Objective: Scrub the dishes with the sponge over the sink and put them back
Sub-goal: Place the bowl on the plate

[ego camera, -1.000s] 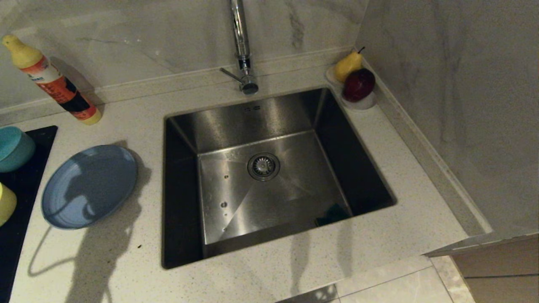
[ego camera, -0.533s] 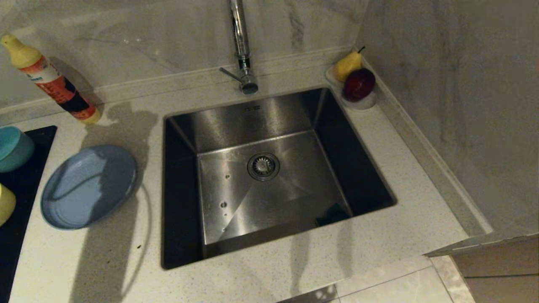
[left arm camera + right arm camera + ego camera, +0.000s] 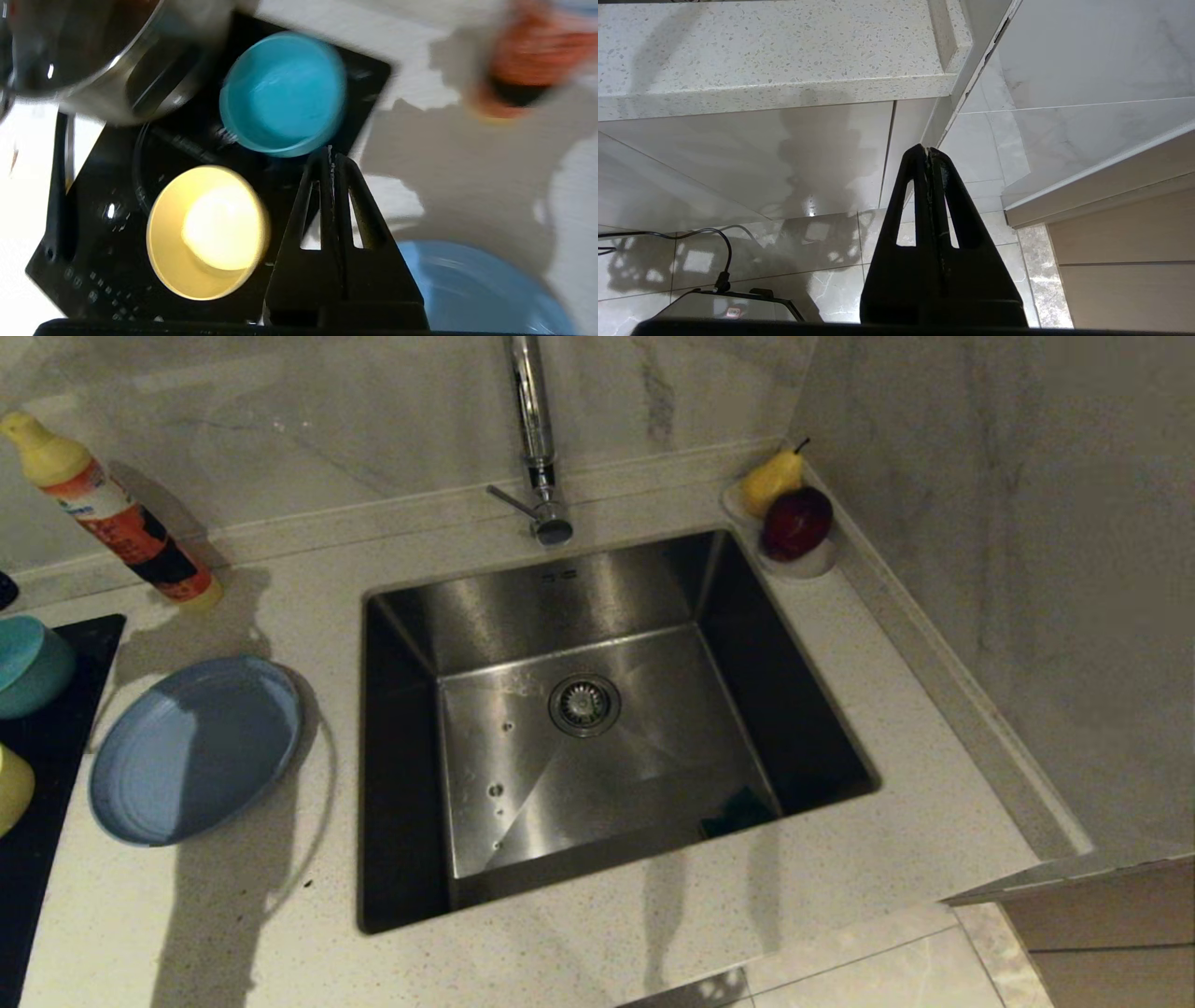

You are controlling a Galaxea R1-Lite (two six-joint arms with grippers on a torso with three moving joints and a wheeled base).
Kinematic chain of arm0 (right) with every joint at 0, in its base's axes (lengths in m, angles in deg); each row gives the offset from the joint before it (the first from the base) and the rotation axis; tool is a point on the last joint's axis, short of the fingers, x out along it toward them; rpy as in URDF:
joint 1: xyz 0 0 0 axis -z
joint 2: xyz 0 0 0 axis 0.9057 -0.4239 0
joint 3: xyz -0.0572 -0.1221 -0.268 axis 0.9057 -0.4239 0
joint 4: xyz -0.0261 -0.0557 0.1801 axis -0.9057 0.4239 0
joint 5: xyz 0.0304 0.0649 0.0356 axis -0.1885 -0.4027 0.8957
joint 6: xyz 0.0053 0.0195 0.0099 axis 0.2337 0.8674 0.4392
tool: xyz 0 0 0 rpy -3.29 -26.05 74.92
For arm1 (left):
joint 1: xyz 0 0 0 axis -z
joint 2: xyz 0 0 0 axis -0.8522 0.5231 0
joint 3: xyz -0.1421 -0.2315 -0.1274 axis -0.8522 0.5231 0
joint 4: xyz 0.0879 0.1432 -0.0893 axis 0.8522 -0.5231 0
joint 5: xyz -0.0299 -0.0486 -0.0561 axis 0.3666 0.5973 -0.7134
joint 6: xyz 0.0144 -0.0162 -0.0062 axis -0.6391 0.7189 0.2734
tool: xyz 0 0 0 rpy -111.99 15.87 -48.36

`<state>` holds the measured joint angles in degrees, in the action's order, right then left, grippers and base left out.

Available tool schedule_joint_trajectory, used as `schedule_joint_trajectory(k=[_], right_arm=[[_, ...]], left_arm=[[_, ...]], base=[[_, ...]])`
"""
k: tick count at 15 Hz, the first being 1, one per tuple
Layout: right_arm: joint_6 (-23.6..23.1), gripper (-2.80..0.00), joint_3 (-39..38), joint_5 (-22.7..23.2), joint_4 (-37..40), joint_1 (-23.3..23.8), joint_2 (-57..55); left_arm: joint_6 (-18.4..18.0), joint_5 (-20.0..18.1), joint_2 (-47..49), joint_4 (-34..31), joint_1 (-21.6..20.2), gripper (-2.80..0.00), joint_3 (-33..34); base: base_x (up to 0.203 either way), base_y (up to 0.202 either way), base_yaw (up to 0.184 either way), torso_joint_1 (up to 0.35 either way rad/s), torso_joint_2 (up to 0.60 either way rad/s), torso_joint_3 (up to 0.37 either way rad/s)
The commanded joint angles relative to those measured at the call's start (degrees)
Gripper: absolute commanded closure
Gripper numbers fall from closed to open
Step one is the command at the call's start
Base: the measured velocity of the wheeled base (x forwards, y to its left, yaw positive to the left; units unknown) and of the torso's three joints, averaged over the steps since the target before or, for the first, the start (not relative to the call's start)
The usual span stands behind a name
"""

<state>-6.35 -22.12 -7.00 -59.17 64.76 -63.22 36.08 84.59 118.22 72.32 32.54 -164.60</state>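
Sink (image 3: 597, 616) set in worktop (image 3: 887, 821). Sponge (image 3: 738, 814) inside sink, near-right corner. Plate (image 3: 191, 747) left of sink; teal bowl (image 3: 282, 91) and yellow bowl (image 3: 205, 231) farther left on black cooktop (image 3: 117, 261). Left tool (image 3: 331, 154) pinched together, empty, over bowls. Right tool (image 3: 927, 151) pinched together, empty, in front of worktop edge.

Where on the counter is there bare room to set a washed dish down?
Free: counter in front of the sink, and the strip between sink and right wall. Crowded: left of the sink, with plate, teal bowl, yellow bowl and bottle.
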Motion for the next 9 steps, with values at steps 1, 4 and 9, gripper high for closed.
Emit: schedule_joint_trajectory(k=[1, 4, 9], right_arm=[[-0.1, 0.0, 0.0, 0.0, 0.0, 0.0, 0.0], [-0.1, 0.0, 0.0, 0.0, 0.0, 0.0, 0.0], [-0.1, 0.0, 0.0, 0.0, 0.0, 0.0, 0.0]], left_arm=[[2.8, -3.4, 2.5, -1.7, -4.1, 0.0, 0.0], [4.4, -9.9, 3.7, -5.3, -8.7, -2.8, -0.5], [6.9, -18.5, 5.4, -6.4, -13.3, -2.8, 2.0]], base=[[0.0, 0.0, 0.0, 0.0, 0.0, 0.0], [0.0, 0.0, 0.0, 0.0, 0.0, 0.0], [0.0, 0.0, 0.0, 0.0, 0.0, 0.0]])
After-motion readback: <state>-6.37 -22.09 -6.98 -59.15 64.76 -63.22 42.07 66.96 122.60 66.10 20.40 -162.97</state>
